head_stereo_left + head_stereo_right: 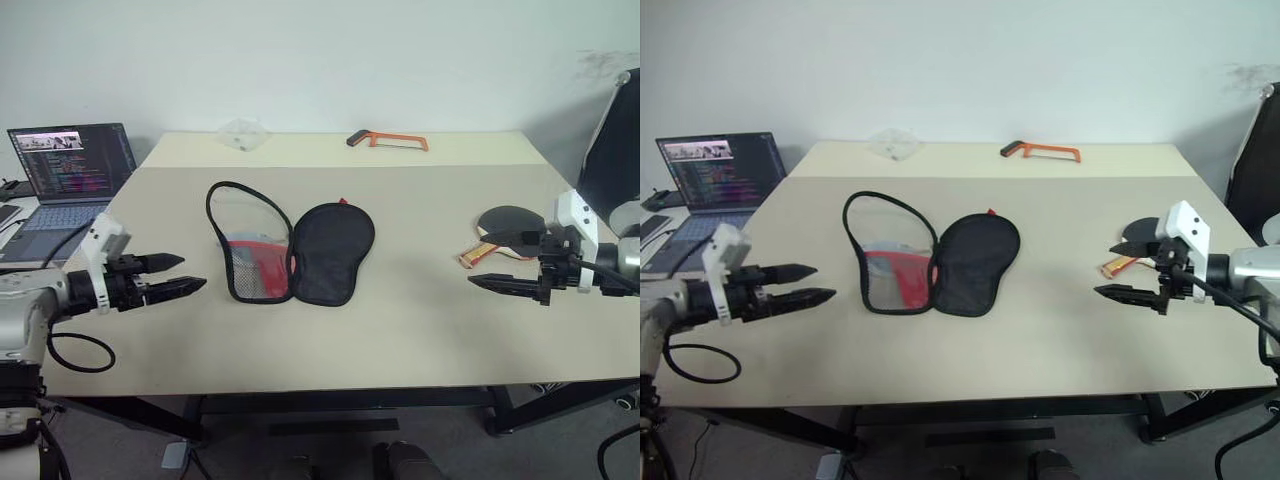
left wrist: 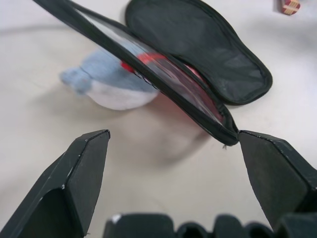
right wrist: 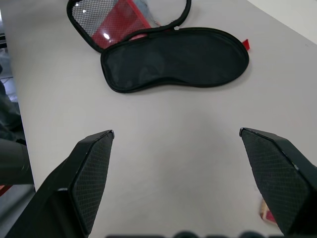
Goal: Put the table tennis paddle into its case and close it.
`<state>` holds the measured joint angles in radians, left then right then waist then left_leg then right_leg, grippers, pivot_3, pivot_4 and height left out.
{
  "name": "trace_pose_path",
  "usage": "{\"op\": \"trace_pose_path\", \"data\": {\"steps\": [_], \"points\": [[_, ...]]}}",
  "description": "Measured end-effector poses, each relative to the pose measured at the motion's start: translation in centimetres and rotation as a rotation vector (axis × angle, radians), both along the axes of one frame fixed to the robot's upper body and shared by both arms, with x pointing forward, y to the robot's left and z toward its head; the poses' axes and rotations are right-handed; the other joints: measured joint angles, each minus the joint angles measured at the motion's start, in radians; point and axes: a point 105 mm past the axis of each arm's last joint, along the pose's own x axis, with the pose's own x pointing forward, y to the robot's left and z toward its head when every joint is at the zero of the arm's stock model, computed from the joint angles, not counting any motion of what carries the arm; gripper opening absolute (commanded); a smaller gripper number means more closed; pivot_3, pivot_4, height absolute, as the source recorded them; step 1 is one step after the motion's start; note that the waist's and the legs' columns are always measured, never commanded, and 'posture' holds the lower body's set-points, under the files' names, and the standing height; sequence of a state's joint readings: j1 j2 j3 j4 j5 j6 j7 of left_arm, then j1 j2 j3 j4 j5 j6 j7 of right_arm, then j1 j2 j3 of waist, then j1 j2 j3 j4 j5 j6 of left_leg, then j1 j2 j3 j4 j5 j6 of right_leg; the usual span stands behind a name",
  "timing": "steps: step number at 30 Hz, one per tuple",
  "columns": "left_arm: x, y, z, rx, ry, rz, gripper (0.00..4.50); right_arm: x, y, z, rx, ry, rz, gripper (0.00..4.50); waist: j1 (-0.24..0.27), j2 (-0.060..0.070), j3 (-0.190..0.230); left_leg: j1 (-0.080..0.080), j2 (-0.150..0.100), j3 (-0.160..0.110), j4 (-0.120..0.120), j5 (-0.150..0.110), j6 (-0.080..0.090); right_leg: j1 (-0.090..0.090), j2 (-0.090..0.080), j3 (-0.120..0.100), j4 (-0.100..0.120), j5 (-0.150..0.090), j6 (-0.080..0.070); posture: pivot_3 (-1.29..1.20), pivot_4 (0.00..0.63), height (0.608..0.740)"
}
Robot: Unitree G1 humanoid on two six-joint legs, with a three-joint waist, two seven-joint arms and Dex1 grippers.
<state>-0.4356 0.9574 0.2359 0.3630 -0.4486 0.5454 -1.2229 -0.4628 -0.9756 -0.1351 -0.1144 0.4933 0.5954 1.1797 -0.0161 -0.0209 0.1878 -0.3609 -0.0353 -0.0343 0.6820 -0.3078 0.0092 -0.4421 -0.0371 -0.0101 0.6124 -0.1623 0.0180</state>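
Right gripper [image 1: 492, 263] spread, empty, hovering just beside table tennis paddle [image 1: 505, 223] at table's [image 1: 420, 340] right edge. Left gripper [image 1: 182, 275] spread, near unzipped case [image 1: 290, 252] mid-table. Paddle partly hidden, handle probably nearest: descend slowly, pinch handle.

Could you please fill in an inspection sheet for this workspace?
Surface: beige table, mostly bare.
Job's things: case lies unzipped and spread open mid-table; paddle lies flat near the right edge, outside the case.
Clutter: orange hacksaw and clear plastic piece at the far edge.
Hands: left hand and right hand both open, empty, above the table.
Cables: black cable loops by the left arm.
Surroundings: laptop on the left, white wall behind.
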Motion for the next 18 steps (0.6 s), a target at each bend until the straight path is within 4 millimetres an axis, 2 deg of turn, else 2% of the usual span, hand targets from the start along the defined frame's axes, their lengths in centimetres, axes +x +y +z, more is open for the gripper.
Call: {"op": "trace_pose_path", "data": {"steps": [3, 8, 12, 13, 14, 18], "points": [[0.8, -1.7, -1.5, -0.084, 0.034, 0.007, 4.50, 0.1, 0.6, -0.4, 0.006, 0.013, 0.017, 4.48, 0.007, 0.000, 0.000, 0.000, 0.000, 0.000, 0.000, 0.000, 0.000, 0.000, 0.000, 0.000, 0.000, 0.000, 0.000, 0.00, 0.150, 0.740], [2.4, -4.2, -4.0, -0.095, 0.089, 0.056, 4.50, 0.3, 0.9, -0.1, -0.001, 0.001, 0.030, 4.48, 0.012, 0.000, 0.000, 0.000, 0.000, -0.001, 0.000, 0.000, 0.000, 0.000, 0.000, 0.000, 0.000, 0.000, 0.000, 0.00, 0.150, 0.740], [2.7, -5.5, -4.2, -0.099, 0.083, 0.057, 4.50, 0.2, 0.9, -0.1, -0.003, 0.002, 0.029, 4.48, 0.012, 0.000, 0.000, 0.000, 0.000, -0.001, 0.000, 0.000, 0.000, 0.000, -0.001, 0.000, 0.000, 0.000, -0.001, 0.00, 0.150, 0.740], [2.9, -5.9, -4.5, -0.101, 0.081, 0.059, 4.13, 0.2, 0.9, -0.1, -0.003, 0.003, 0.028, 4.50, 0.014, 0.000, 0.000, 0.000, -0.001, -0.001, 0.000, 0.000, 0.000, 0.000, -0.001, 0.000, 0.000, 0.000, -0.001, 0.00, 0.150, 0.740], [3.1, -6.3, -4.9, -0.099, 0.086, 0.065, 3.96, 0.2, 0.9, -0.1, -0.004, 0.003, 0.028, 4.50, 0.015, 0.000, 0.000, 0.000, -0.001, -0.001, 0.000, 0.000, 0.000, 0.000, -0.001, 0.000, 0.000, 0.000, -0.001, 0.00, 0.150, 0.740], [4.4, -7.9, -6.4, -0.104, 0.095, 0.128, 2.58, 0.2, 0.8, -0.1, -0.007, 0.002, 0.026, 4.50, 0.017, -0.001, 0.000, -0.001, -0.001, -0.002, 0.001, 0.000, 0.000, 0.000, -0.001, 0.000, 0.000, 0.001, 0.000, 0.00, 0.150, 0.740]]}}
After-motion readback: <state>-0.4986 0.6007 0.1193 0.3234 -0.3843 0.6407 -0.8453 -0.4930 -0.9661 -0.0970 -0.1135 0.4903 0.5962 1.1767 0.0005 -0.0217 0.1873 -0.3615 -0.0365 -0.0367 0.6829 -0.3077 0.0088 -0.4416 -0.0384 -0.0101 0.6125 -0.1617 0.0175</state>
